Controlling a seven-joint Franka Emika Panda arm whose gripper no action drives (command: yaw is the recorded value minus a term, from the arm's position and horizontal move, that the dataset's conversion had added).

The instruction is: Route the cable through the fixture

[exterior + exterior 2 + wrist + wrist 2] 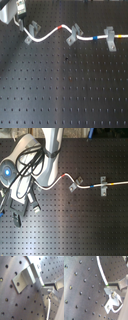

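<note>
The cable is a white cord that runs from the first exterior view's upper left to its right edge. It carries a red, a blue and a yellow band. It lies at the fixture, a slanted grey clip just beside my gripper. The gripper looks shut on the cable. In the first wrist view the fixture looms close beside the gripper. In the second wrist view the cable leads to the gripper. In the second exterior view the arm hides the gripper and the fixture.
A second slanted clip and a broader upright bracket hold the cable further along; both show in the second exterior view. The black perforated board lies under everything. The arm's base and its dark cables stand at the second exterior view's left.
</note>
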